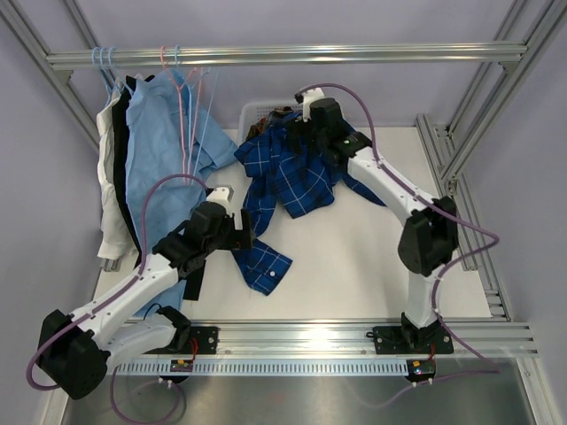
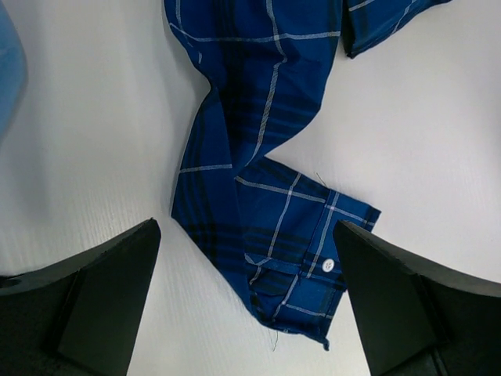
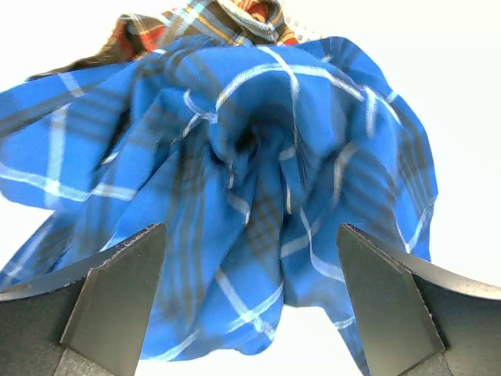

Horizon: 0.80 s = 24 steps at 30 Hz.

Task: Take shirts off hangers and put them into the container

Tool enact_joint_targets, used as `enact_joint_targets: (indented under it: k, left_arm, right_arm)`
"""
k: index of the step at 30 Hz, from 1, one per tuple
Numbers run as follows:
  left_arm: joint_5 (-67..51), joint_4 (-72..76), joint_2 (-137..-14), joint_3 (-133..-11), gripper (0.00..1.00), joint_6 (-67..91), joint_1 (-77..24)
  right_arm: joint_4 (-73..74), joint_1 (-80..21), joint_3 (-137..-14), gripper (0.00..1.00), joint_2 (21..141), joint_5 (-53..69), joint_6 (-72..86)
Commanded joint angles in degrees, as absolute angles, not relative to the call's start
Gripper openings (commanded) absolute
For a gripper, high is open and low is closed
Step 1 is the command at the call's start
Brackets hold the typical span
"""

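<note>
Right fingers (image 3: 109, 305) apart, bunched blue shirt (image 3: 258, 196) between

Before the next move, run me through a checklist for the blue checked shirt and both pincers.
1. Right pincer open: ok, jaws wide above the bunched blue checked shirt.
2. Left pincer open: ok, hovering over the sleeve cuff.
3. Shirt fully inside the basket: not ok, much of it lies on the table.
4. Cuff free to grasp: ok, flat on the table, nothing on it.
5. Rail emptied: not ok, the light blue shirt hangs there with others.
</note>
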<state>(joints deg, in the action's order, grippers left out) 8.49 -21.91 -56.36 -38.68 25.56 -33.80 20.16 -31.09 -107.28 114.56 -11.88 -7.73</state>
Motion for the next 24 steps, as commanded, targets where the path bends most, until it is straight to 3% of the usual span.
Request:
enact_joint_targets:
  k: [1, 6, 10, 16, 24]
  left_arm:
    - [7.73, -15.82, -57.83, -42.19, 0.99, 26.46, -34.10]
    - [7.56, -14.85, -59.94, -44.03, 0.99, 25.67, -34.19]
    - [7.47, -14.94, -60.03, -44.91, 0.99, 23.83, -34.19]
    - [7.03, -17.13, -58.89, -44.74, 0.99, 21.27, -34.19]
    - [6.77, -19.34, -53.71, -42.45, 0.99, 19.25, -34.19]
  right_arm:
    - [20.74, -31.38, -98.72, 1.00, 104.78, -10.20, -2.47]
    - [21.27, -30.15, -85.98, 1.00, 96.43, -11.16, 6.66]
    - [22.58, -23.41, -76.05, 0.99, 93.61, -14.06, 16.75]
    - [28.29, -13.90, -73.47, 0.99, 96.76, -20.91, 29.95]
    - [31.28, -4.15, -77.95, 0.99, 105.28, -23.64, 36.29]
